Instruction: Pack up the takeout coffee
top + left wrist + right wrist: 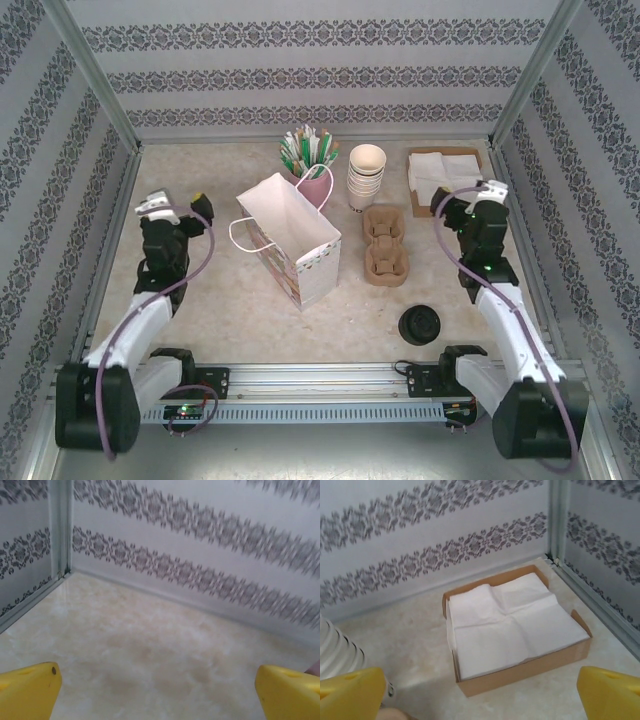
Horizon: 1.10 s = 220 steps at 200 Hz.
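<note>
Across the pale table, the largest thing is the white paper bag, standing open near the middle. Just right of it lies the brown cup carrier, its long axis running from the near edge toward the far wall, slots empty. Nearer the arm bases and slightly right of the carrier sits the takeout coffee, seen from above as a round black lid, upright, apart from the carrier.

The right gripper hangs released, jaws spread wide, facing the far wall over the napkin box. The coffee therefore lies behind it, back toward its own base and a little inward, close beside the forearm. The left gripper is likewise spread and empty, well apart on the far side of the bag. By my judgement the right arm is much the nearer, and must draw back and down to reach the cup.
</note>
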Each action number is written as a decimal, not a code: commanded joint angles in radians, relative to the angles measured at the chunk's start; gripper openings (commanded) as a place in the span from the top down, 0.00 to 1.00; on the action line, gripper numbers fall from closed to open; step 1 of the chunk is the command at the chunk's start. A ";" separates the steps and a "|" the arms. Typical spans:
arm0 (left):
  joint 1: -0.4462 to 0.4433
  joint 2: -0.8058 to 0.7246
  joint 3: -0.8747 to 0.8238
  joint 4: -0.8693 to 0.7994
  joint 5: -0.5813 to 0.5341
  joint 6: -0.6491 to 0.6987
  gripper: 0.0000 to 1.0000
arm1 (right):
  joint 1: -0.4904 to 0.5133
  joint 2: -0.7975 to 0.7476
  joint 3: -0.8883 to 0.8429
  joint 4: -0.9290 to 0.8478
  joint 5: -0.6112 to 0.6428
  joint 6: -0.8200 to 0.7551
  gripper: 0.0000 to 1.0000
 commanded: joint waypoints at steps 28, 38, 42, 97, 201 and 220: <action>0.049 -0.102 0.088 -0.324 0.043 -0.307 0.00 | -0.068 0.113 0.329 -0.369 -0.301 0.317 0.22; 0.049 -0.082 0.185 -0.489 0.045 -0.310 0.00 | -0.057 0.165 0.405 -0.402 -0.360 0.348 0.33; 0.049 -0.072 0.218 -0.544 0.050 -0.306 0.00 | -0.050 0.189 0.430 -0.414 -0.377 0.356 0.36; 0.049 0.019 0.510 -0.876 0.366 -0.244 0.04 | 0.179 0.456 0.746 -0.614 -0.309 0.294 0.53; 0.047 0.049 0.609 -0.996 0.592 -0.237 0.18 | 0.253 0.726 0.893 -0.616 -0.280 0.315 0.69; 0.046 0.040 0.602 -0.994 0.611 -0.250 0.21 | 0.257 0.746 0.907 -0.604 -0.302 0.321 0.69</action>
